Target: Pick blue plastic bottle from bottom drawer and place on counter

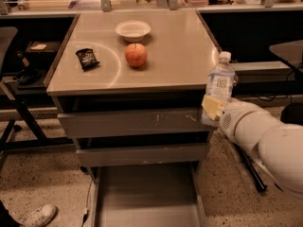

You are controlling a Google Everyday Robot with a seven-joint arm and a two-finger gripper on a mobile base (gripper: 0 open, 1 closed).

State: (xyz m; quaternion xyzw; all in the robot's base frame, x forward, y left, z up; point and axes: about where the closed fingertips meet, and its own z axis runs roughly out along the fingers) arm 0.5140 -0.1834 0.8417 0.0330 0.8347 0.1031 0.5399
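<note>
The blue plastic bottle (219,82), clear with a white cap and a pale label, stands upright in the air at the counter's right front corner. My gripper (213,111) is shut on its lower part, with a yellowish finger pad (211,108) across the base. The white arm reaches in from the lower right. The bottle's cap rises above the level of the beige counter (180,56). The bottom drawer (147,197) is pulled open below, its flat grey floor bare.
On the counter are a white bowl (133,30), a red apple (136,55) and a small dark packet (87,58). Two scratched grey drawer fronts (137,122) are shut above the open drawer. A shoe (40,215) shows at lower left. Dark furniture stands at both sides.
</note>
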